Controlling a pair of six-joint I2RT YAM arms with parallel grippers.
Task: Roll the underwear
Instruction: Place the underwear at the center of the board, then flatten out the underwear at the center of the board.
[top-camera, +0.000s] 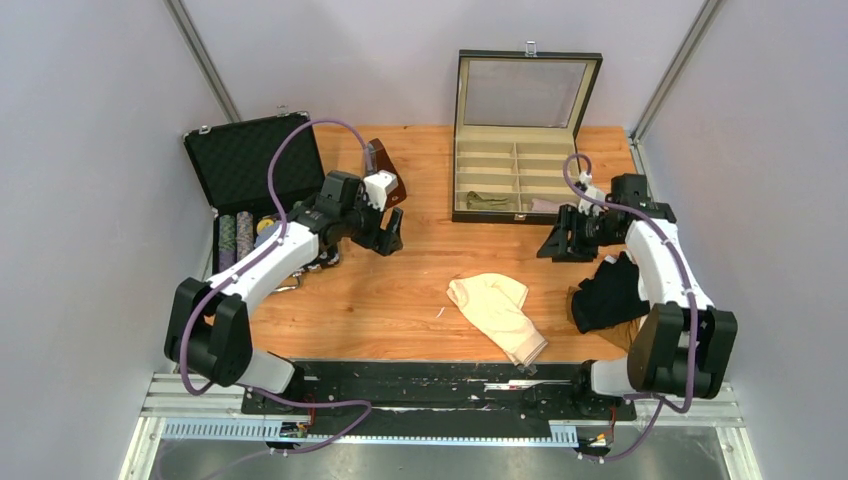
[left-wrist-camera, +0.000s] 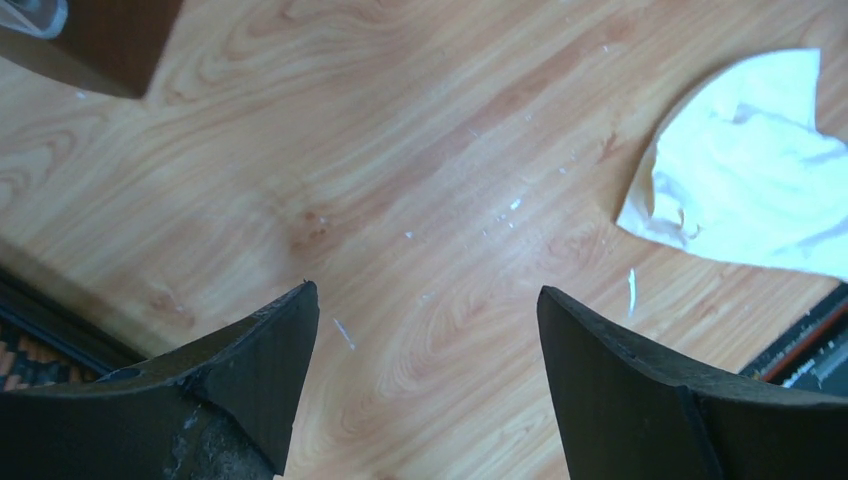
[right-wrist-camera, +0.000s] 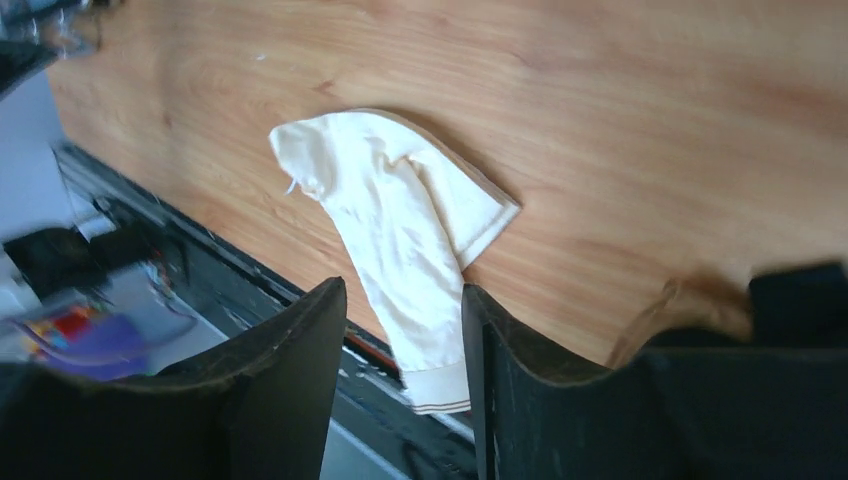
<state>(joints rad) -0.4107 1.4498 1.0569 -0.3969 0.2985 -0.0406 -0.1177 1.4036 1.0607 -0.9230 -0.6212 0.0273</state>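
A cream-beige underwear (top-camera: 497, 315) lies crumpled on the wooden table near the front edge, its waistband end over the black rail. It also shows in the left wrist view (left-wrist-camera: 745, 190) and the right wrist view (right-wrist-camera: 400, 210). A pile of black underwear (top-camera: 607, 293) lies under my right arm. An olive-khaki underwear (top-camera: 487, 201) sits in a compartment of the beige box. My left gripper (top-camera: 390, 238) is open and empty above bare wood (left-wrist-camera: 428, 300). My right gripper (top-camera: 552, 245) is open and empty, hovering right of the box front (right-wrist-camera: 405, 300).
A beige compartment box (top-camera: 515, 140) with its lid up stands at the back centre. An open black case (top-camera: 250, 160) with rolled-up patterned cloths (top-camera: 235, 240) is at the back left, with a brown object (top-camera: 385, 170) beside it. A black rail (top-camera: 430, 380) runs along the front edge.
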